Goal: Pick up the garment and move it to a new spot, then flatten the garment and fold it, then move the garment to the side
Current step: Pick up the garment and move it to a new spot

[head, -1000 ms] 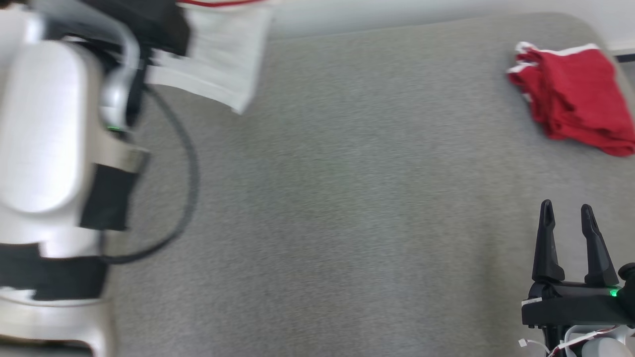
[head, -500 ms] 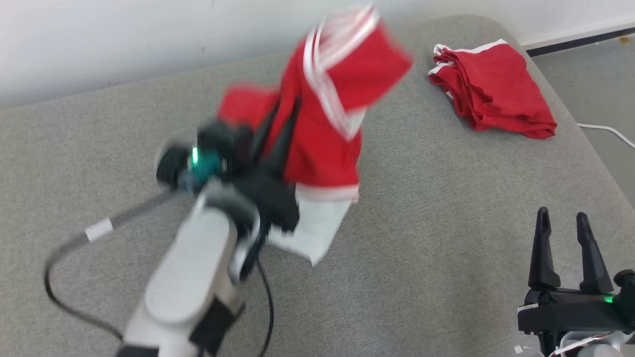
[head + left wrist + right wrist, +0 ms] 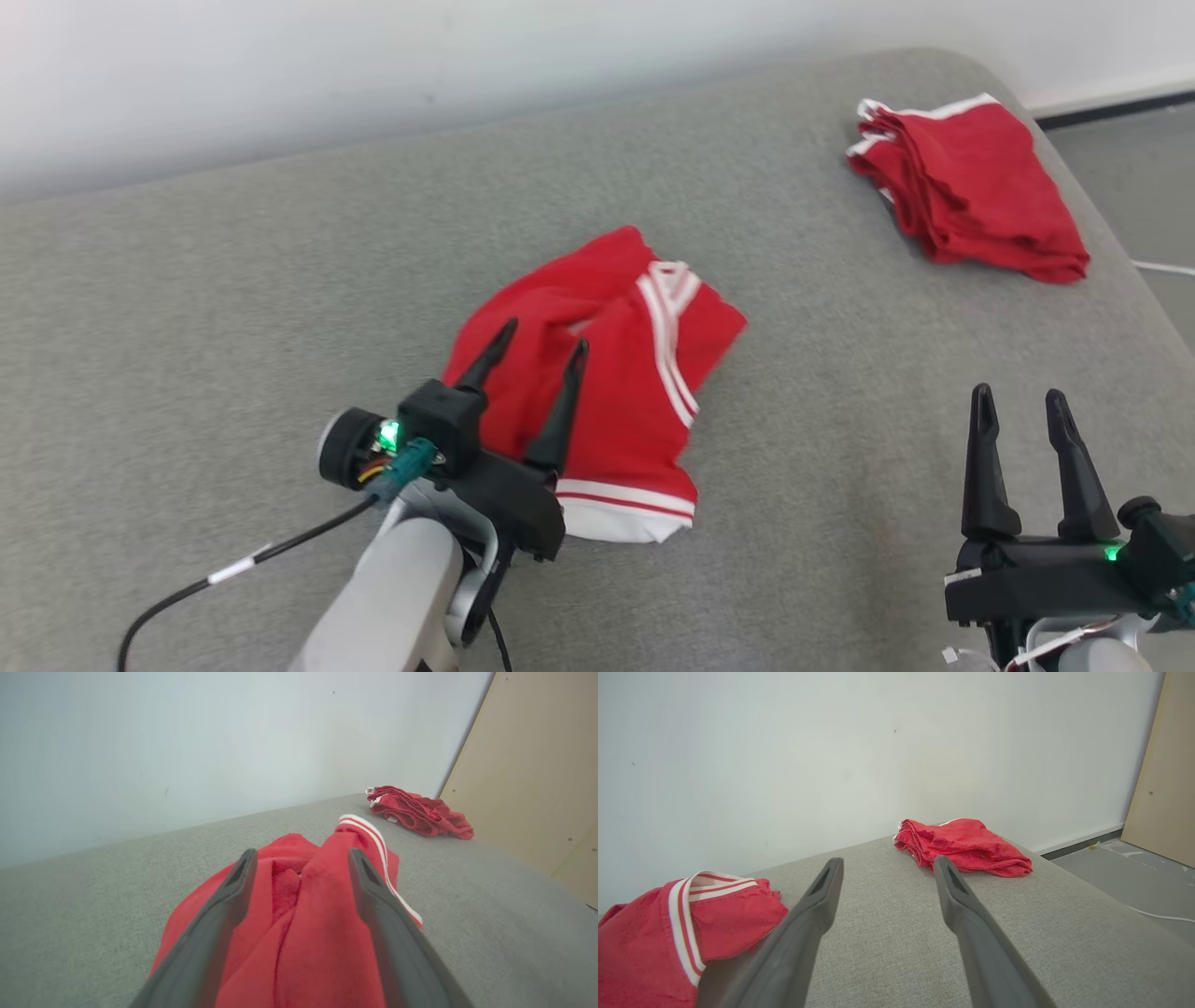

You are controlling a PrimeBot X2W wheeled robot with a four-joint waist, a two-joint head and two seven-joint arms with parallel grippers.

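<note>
Garment (image 3: 607, 373), red with white stripes, crumpled mid-couch (image 3: 233, 308).
Left tool (image 3: 544, 335) fingers spread apart over it, clamping nothing; right tool (image 3: 1018, 393), also apart, hovers near the front right edge. Red pile (image 3: 971, 187) at far right corner; the left wrist view adds a beige panel (image 3: 528, 765).

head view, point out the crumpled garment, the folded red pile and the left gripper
crumpled garment (image 3: 616, 401), head view, red middle panel
folded red pile (image 3: 980, 187), head view, top layer
left gripper (image 3: 545, 334), head view, midway between its fingertips
</note>
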